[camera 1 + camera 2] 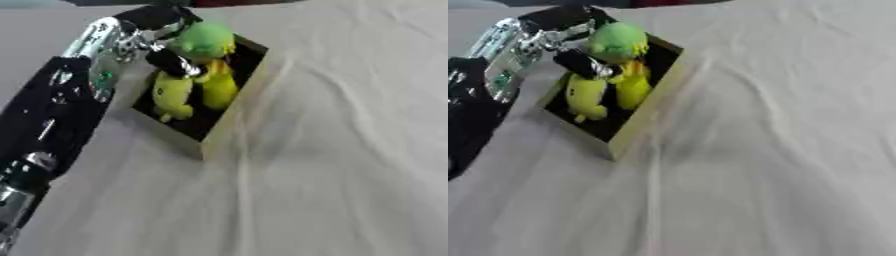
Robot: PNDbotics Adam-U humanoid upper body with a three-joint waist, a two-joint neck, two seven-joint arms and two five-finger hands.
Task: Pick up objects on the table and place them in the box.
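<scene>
A tan cardboard box (229, 120) with a dark inside stands at the upper left on the white cloth. In it lie two yellow-green soft toys (172, 94) side by side. My left hand (147, 31) reaches in from the left over the box's far end. Its fingers (178, 64) are curled round a round green toy (208, 39) with a yellow part below it. That toy sits at the far end of the box, above the yellow ones; whether it rests on them I cannot tell. My right hand shows in neither view.
My left forearm (52, 115) runs along the left edge, from the lower corner up to the box. A wrinkled white cloth (332, 150) covers the table to the right of and below the box.
</scene>
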